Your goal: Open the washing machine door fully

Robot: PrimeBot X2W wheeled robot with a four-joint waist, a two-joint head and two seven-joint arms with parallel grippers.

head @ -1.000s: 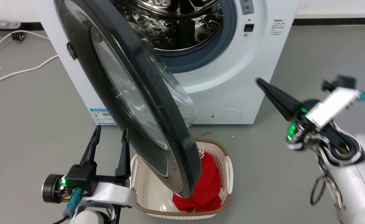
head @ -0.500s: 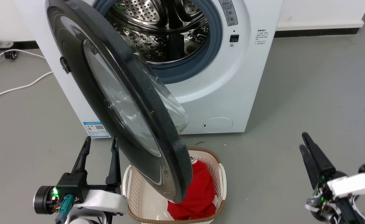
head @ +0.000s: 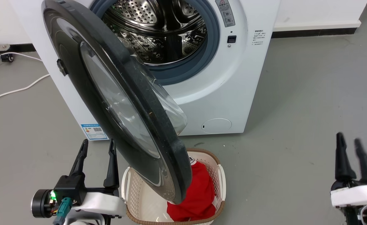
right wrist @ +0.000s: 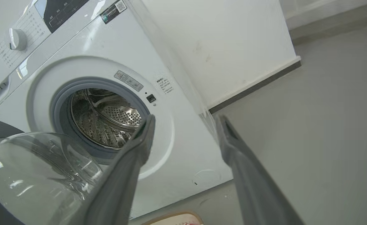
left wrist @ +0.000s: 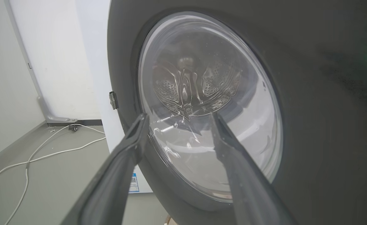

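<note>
The washing machine door [head: 114,103] stands swung well out from the washing machine [head: 233,87]. It is hinged at the 10 o'clock side of the opening and its free edge hangs toward 6 o'clock in the head view, over the laundry basket [head: 221,175] with the red garment [head: 199,190]. The drum [head: 158,31] is fully exposed. Nothing touches the door.

The left gripper [head: 98,143] sits at 7 o'clock, just beside the door's outer face. Its jaws are fully open and empty. Its wrist view looks through the glass window, with no contact seen.

The right gripper [head: 348,139] has changed. A second ago it was raised at 3 o'clock near the machine's lower corner, blurred and pointing up-left. Half a second ago it was lower. Now it is parked at 4 o'clock, fingers up, jaws fully open, holding nothing and well away from the machine.

The head camera has also tilted slightly, so the whole scene shifts. The door's angle against the machine looks the same across the pictures.

Judgement: the right arm's retreat reads as the end of the opening move, and the door is likely at or near its final position. Whether the hinge has more travel cannot be told. If it does, the right gripper is better placed to nudge the inner face toward 9 o'clock. Risk looks low, since the basket sits under the door edge and not in its swing path.
</note>
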